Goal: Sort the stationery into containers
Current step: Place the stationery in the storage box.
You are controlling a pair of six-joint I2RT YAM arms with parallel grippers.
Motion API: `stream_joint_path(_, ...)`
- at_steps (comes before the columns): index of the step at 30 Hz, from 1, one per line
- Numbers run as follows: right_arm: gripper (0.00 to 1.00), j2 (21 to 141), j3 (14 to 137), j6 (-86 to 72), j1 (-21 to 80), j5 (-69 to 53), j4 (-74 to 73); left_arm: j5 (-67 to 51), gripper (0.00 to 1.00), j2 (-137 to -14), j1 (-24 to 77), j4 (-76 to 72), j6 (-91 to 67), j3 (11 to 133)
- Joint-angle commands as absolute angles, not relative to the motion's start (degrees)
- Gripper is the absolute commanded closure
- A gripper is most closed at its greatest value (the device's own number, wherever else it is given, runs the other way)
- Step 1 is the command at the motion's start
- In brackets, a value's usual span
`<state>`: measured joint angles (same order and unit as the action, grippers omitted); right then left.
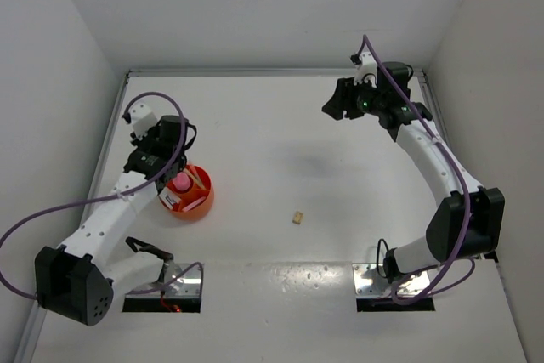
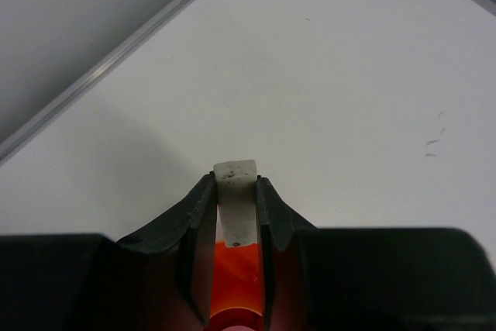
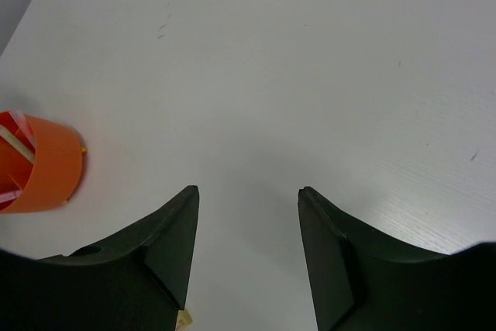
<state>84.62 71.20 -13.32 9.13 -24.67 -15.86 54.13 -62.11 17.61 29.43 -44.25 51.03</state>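
The orange bowl (image 1: pixel 202 203) stands at the left of the table, with a pink-capped tube (image 1: pixel 181 183) and thin pens inside. My left gripper (image 1: pixel 170 172) hangs just over the bowl's far-left rim. It is shut on a white eraser (image 2: pixel 235 191), with the bowl's orange inside (image 2: pixel 232 277) showing below between the fingers. A small yellow eraser (image 1: pixel 297 218) lies alone on the table in the middle front. My right gripper (image 1: pixel 333 109) is open and empty, held high at the back right. In its wrist view (image 3: pixel 248 191) the bowl (image 3: pixel 46 164) is at the far left and the yellow eraser (image 3: pixel 184 319) at the bottom edge.
White walls close the table on the left, back and right, with a metal edge strip (image 2: pixel 116 56) along their foot. Purple cables run along both arms. Two mounting plates (image 1: pixel 374 280) sit at the near edge.
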Motion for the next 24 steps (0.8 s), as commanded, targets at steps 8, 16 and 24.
stream_joint_path(8, 0.45, 84.02, 71.1, -13.71, 8.61, -25.75, -13.45, 41.67, 1.0, -64.16, 13.89, 21.45, -42.36, 44.66)
stream_joint_path(16, 0.45, 85.6, 71.63, -14.24, 8.61, -25.75, -13.45, 39.99, 1.0, -61.52, 13.89, 20.92, -43.59, 40.17)
stream_joint_path(24, 0.45, 85.61, 71.63, -14.24, 8.61, -25.22, -13.45, 38.32, 0.93, -60.47, 14.41, 21.44, -46.66, 39.02)
